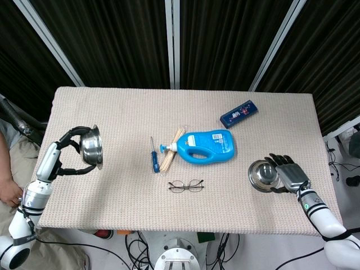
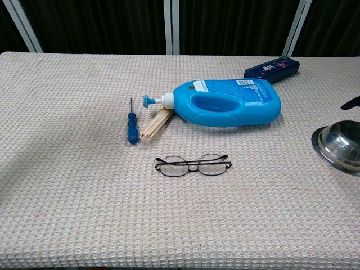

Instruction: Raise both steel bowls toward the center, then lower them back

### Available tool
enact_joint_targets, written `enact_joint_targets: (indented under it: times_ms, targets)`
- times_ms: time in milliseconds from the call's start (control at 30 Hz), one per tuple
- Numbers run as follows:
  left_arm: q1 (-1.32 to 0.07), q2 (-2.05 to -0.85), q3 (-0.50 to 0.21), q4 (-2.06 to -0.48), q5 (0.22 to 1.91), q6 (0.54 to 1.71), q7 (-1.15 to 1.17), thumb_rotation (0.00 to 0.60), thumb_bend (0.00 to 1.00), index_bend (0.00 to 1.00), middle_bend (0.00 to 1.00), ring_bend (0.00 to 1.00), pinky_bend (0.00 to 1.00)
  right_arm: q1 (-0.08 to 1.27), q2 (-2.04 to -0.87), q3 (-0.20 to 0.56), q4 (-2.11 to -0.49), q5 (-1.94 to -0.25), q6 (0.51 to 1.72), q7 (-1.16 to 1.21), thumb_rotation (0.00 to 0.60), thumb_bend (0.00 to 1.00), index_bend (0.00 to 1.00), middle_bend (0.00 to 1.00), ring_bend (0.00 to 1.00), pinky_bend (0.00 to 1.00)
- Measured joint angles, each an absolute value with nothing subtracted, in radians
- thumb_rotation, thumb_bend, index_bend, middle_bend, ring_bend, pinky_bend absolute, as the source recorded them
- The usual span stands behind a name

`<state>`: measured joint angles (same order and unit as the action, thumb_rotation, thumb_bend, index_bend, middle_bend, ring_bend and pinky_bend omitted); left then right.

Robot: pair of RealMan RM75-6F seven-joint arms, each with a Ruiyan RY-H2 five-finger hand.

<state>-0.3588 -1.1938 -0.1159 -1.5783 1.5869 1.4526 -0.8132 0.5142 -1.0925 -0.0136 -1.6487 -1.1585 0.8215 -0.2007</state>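
- Over at the left edge of the table (image 1: 112, 214): left hand (image 1: 70, 152), curled around the left steel bowl (image 1: 91, 147), fingers over the top rim and under the bottom rim.
- Held tipped up on its side, this bowl, with the open shiny inside facing the middle of the table and the round back against the palm.
- The bowl's low edge hangs well clear of the cloth.
- Out of sight in the chest view: left hand and its bowl.
- Over at the right edge: right hand (image 1: 289, 173), dark fingers stretched along the far side of the right steel bowl (image 1: 264, 175).
- Upside down on the table, this bowl, open side facing down, seen in the chest view as a shiny dome at the right edge.
- Only one dark fingertip (image 2: 351, 103) of the right hand seen in the chest view, above the bowl.
- Cannot tell how tight the right hand's hold on the bowl is, or whether it has hold of it at all, but nothing else in its fingers.
- Between the two hands, well apart from both: blue bottle (image 1: 207, 146) lying on its side, pump end pointing toward the left hand.
- Just beside the pump: bundle of wooden sticks (image 1: 170, 154) and a small blue screwdriver (image 1: 152, 157).
- Nearer the robot than the bottle: glasses (image 1: 186, 185), lying flat.
- Past the bottle, toward the far right: dark blue box (image 1: 239, 113), well apart from the right hand.
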Motion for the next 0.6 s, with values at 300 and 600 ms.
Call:
enact_joint_targets:
  times_ms: [300, 600]
  targets:
    - [-0.36, -1.194, -0.114, -1.581, 1.594, 1.455, -0.813, 0.6, 0.09, 0.57, 0.48, 0.4, 0.56, 0.527, -1.105, -0.015, -1.64, -1.139, 0.801, -0.218, 0.582, 0.0, 0.0, 0.0, 0.0, 0.0]
    - [-0.361, -1.189, -0.114, -1.587, 1.597, 1.459, -0.811, 0.6, 0.09, 0.57, 0.48, 0.4, 0.56, 0.545, -1.123, -0.024, -1.62, -1.091, 0.768, -0.258, 0.581, 0.0, 0.0, 0.0, 0.0, 0.0]
